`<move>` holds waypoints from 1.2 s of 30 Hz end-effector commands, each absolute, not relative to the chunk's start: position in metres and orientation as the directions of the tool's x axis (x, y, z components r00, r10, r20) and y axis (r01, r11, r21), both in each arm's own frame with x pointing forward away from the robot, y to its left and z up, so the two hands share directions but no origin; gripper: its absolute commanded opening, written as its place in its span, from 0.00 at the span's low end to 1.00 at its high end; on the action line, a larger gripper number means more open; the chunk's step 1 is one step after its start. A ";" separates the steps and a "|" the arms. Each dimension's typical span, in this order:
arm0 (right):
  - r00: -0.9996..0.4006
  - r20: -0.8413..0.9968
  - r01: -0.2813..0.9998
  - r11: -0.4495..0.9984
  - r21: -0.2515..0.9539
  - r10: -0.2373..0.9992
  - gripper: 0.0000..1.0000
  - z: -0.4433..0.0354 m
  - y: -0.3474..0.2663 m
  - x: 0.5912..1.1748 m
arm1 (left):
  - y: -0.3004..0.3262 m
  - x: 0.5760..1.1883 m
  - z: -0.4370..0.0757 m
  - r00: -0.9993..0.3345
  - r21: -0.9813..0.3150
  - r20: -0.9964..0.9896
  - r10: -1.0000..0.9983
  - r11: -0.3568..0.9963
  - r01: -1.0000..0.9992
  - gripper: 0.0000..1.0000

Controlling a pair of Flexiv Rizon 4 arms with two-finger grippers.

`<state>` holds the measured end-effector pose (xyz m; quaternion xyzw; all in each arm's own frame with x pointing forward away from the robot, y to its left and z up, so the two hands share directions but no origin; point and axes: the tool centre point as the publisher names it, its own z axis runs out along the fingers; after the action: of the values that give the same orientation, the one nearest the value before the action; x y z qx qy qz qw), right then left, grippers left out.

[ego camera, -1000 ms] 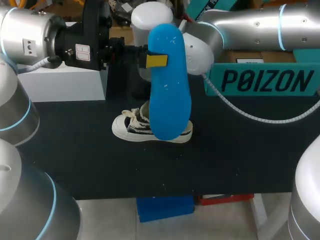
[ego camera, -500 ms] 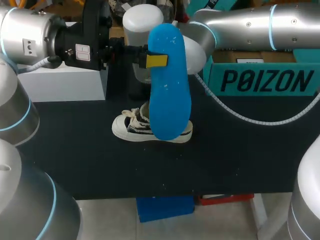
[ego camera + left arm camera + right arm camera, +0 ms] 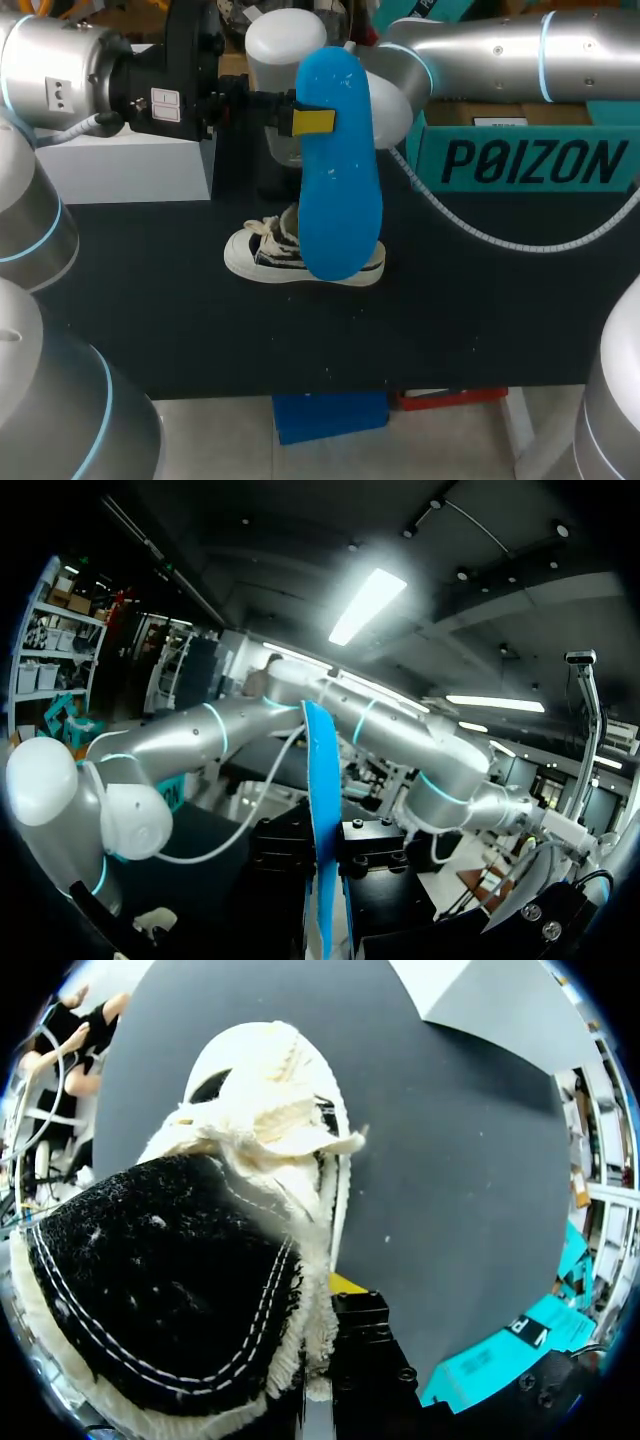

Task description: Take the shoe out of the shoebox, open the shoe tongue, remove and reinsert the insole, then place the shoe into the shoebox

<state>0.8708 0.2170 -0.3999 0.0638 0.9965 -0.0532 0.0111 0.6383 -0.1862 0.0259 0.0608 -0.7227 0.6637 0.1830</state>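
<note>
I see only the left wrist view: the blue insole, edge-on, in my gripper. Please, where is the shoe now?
Observer: The shoe stands on the black table, toe toward your left. In the head view the lower end of the insole covers its heel part.
Operator: And where is the shoebox?
Observer: The teal shoebox stands at the table's far right, apart from the shoe.
Operator: Where does the right arm end?
Observer: The right arm ends at the shoe, behind the insole. Its wrist view shows the dark heel and cream laces from very near.
</note>
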 end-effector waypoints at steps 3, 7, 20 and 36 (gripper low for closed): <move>-0.924 -0.060 0.382 0.910 -0.163 0.377 0.00 -0.350 0.208 0.873 | -0.186 0.638 0.025 -0.926 -0.937 0.345 0.154 0.113 -0.331 0.00; -0.787 -0.040 0.615 0.778 -0.127 0.616 0.00 -0.326 0.194 0.875 | -0.186 0.638 0.025 -0.926 -0.937 0.345 0.154 0.113 -0.331 0.00; -0.192 0.019 0.978 0.193 -0.074 0.981 0.00 -0.315 0.174 0.866 | -0.186 0.638 0.025 -0.926 -0.937 0.345 0.154 0.113 -0.331 0.00; 0.114 0.006 0.991 -0.113 -0.064 0.993 0.00 -0.339 0.184 0.868 | -0.186 0.638 0.025 -0.926 -0.937 0.345 0.154 0.113 -0.331 0.00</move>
<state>0.8695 0.1836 -0.3361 0.6115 0.7901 -0.0368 -0.0205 0.6383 -0.1862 0.0259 0.0608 -0.7227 0.6637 0.1830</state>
